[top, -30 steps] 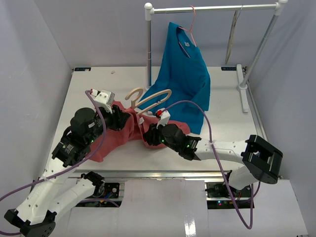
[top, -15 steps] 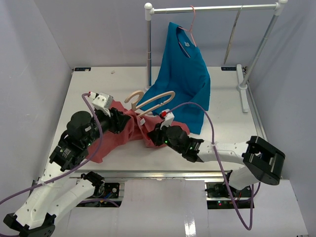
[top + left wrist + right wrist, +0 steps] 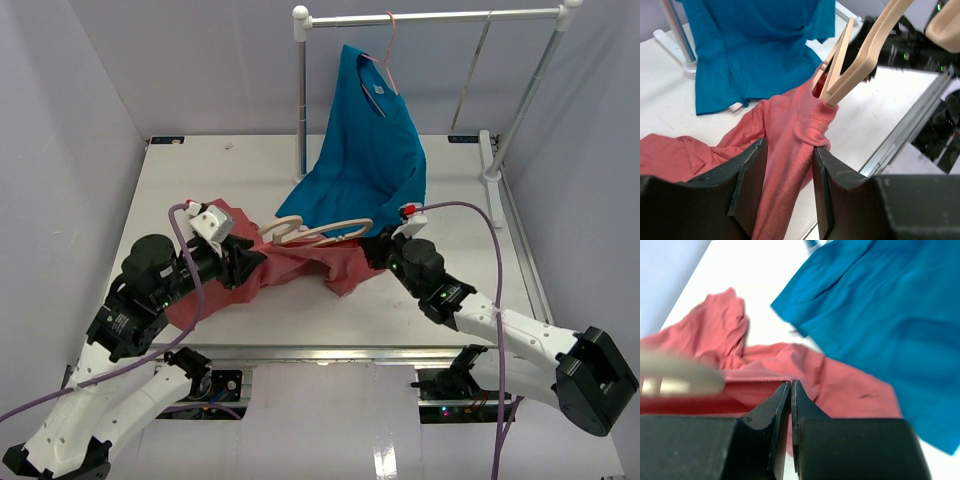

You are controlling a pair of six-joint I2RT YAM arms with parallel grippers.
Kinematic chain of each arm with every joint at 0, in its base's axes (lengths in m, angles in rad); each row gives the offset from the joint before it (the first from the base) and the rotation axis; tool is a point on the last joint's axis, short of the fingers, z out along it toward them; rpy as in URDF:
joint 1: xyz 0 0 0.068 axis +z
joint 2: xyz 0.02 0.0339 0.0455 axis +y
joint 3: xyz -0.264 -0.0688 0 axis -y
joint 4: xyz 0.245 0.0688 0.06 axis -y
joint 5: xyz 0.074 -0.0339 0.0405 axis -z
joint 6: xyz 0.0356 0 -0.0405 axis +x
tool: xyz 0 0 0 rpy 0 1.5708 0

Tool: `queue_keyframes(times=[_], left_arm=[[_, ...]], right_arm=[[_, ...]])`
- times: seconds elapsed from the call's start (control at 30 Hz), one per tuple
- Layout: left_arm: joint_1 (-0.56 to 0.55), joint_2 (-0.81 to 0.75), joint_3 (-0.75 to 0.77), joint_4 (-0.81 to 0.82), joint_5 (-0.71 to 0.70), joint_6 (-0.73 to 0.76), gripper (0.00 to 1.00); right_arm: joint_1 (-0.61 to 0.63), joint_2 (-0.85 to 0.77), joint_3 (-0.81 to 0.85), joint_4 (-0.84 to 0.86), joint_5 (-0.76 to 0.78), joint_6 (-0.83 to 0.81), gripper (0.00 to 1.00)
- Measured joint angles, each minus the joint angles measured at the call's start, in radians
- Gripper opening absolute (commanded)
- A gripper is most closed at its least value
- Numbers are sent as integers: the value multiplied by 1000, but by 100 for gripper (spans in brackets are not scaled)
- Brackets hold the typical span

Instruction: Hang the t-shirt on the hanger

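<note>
My left claw (image 3: 788, 150) and right claw (image 3: 791, 385) both clamp the t-shirt (image 3: 300, 262) at the hanger (image 3: 860, 55), whose arm may slip out if I overpull.

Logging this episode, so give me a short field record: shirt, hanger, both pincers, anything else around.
red t-shirt: bunched and stretched across the table
wooden hanger: one end inside the shirt's ribbed collar, the rest sticking out
left pincer: shut on fabric just below the collar
right pincer: shut on a stitched edge of the shirt
background: blue t-shirt on a pink hanger, hung on the white rack
</note>
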Motion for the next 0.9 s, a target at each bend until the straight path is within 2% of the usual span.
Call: queue_keyframes(times=[0.17,0.47,0.67,0.8,0.9], left_arm=[[-2,39,16,-47,50,63,0],[-2,114,15,-91,38,118,0],[-2,161,10,-61,17,140,0],[-2,212,5,-22,90,142,0],[-1,242,-9,20,153,137,0]], right_arm=[[-86,-105,1,-65,-37,-23,8],[-127,-189,95,-255,-74,-97,8],[-129,-176,259,-424,-200,-168,8],[-99,-115,401,-525,-311,-240,8],[-20,-45,533,-617,-357,-294,8]])
